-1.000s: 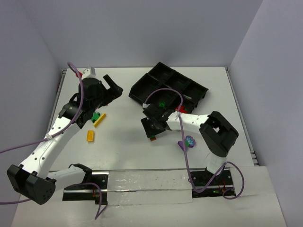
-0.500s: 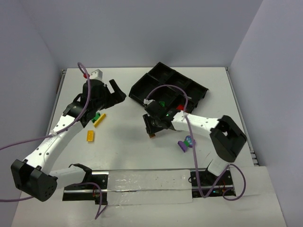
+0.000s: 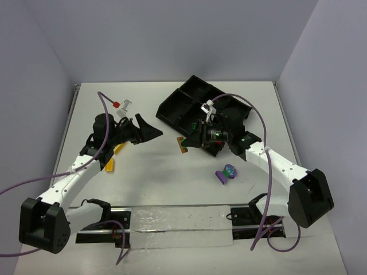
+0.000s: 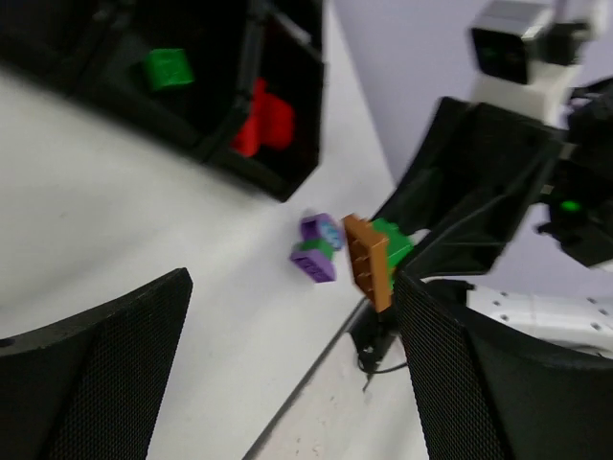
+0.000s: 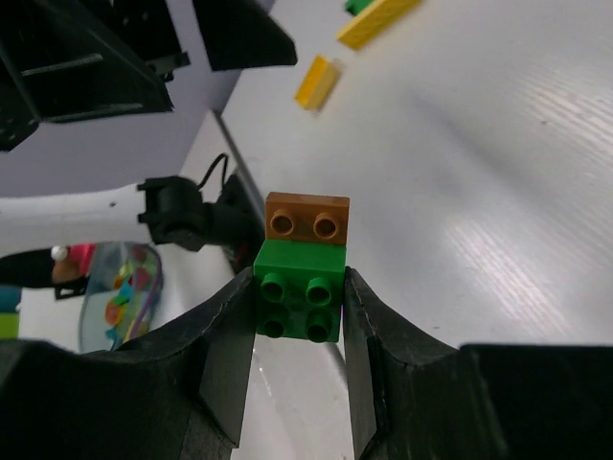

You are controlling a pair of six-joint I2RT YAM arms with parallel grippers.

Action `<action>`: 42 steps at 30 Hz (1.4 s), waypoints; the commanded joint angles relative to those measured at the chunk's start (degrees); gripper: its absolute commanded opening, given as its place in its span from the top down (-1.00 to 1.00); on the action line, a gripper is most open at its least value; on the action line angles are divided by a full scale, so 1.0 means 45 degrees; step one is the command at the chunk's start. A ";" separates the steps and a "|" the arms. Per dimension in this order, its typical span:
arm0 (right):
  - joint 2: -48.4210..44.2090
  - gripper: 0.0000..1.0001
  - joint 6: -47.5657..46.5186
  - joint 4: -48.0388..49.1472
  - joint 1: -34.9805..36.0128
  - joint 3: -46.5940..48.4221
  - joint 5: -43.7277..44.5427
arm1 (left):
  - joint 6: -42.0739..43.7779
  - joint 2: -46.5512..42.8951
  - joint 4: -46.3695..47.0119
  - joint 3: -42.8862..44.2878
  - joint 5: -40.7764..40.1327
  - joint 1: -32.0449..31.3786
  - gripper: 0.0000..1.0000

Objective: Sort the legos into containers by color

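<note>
Pinches a green lego between the fingers of the right gripper, with a brown lego stuck on its outer end. Holds this pair just beside the near edge of the black tray. Holds the left gripper spread wide, nothing between the jaws, left of the tray. Inside the tray, in neighbouring compartments, another green lego and a red lego. On the table, a purple flower piece near the right arm and two yellow legos under the left arm
</note>
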 commanded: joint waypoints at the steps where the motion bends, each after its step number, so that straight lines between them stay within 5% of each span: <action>1: -0.0626 0.78 0.1434 0.2933 -0.0170 -0.0374 -0.2841 | -0.1313 0.0150 0.4125 0.0025 0.3670 0.0298 -0.86; 5: -0.0754 0.77 0.2005 0.3844 -0.0216 -0.0429 -0.3442 | -0.1856 0.0851 0.5724 -0.0011 0.5436 0.0329 -0.80; 14: -0.0487 0.74 0.2749 0.4767 -0.0196 -0.0313 -0.3999 | -0.1395 0.0852 0.5763 0.0234 0.6589 0.0047 -0.74; 42: 0.0030 0.72 0.2887 0.5209 0.0619 0.0333 -0.4472 | -0.2282 0.2041 0.7252 0.0800 0.6901 -0.1524 -0.46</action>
